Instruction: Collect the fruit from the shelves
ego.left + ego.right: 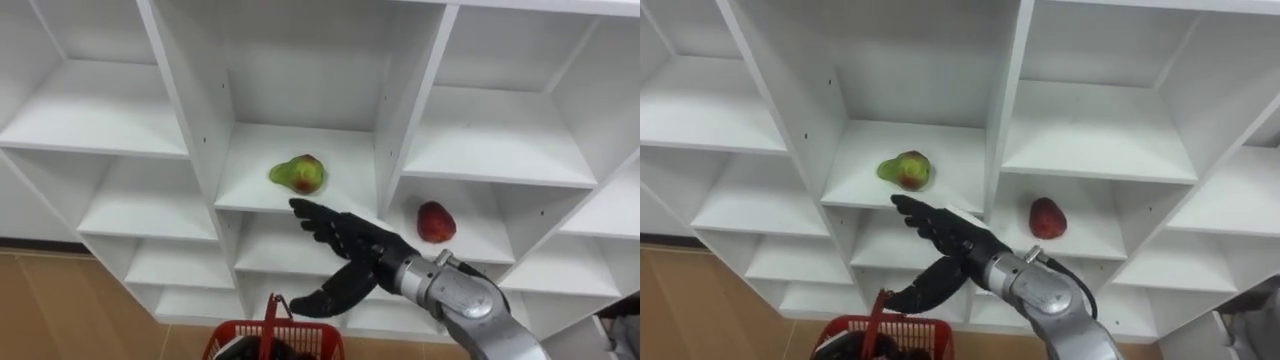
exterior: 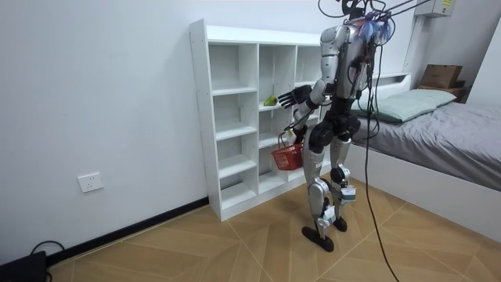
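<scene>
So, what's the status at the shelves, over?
Right hand open, stretched toward pear, just short of it. Red fruit one cell right, lower. Basket below. Nothing in the way.

1. The right hand (image 1: 345,240) is black, with slim segmented fingers.
2. Behind it, toward 5 o'clock in the eye views, a silver-grey wrist collar meets a rounded forearm shell of brushed silver-grey metal.
3. In the room view the torso, arms and thighs are silver-grey, with black joints at hip and knee.
4. The feet are black.
5. Dark cables and straps run from the shoulders toward 1 o'clock.
</scene>
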